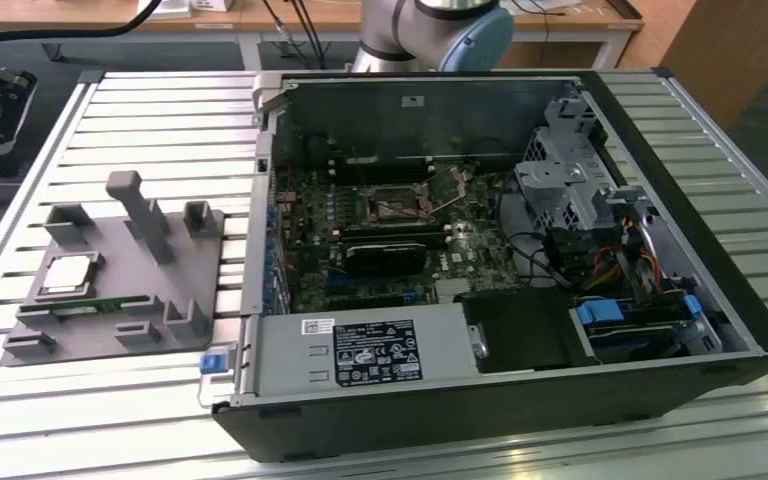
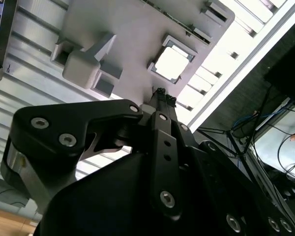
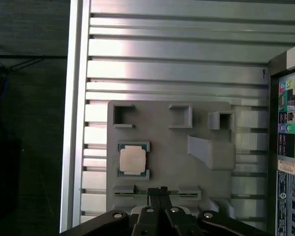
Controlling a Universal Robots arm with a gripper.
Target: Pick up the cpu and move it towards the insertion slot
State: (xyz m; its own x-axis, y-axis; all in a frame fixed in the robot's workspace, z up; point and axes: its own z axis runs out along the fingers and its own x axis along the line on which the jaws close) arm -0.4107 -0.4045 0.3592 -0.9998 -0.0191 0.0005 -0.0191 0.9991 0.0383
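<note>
The cpu (image 3: 132,160) is sitting in a pocket of the grey plate (image 3: 162,147) near the tabletop (image 3: 177,73) edge; the insertion slot (image 1: 394,208) is lying inside the open computer case (image 1: 518,410). The end effector (image 3: 160,190) is hovering nearby, clenched, empty.

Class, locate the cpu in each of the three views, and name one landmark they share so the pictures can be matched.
Exterior view: the cpu lies in a pocket of the grey fixture plate, on the exterior view's left.
Second wrist view: the cpu sits in its pocket, just beyond the gripper.
First wrist view: the cpu sits in its pocket, apart from the gripper.
Shared landmark: the grey fixture plate.
</note>
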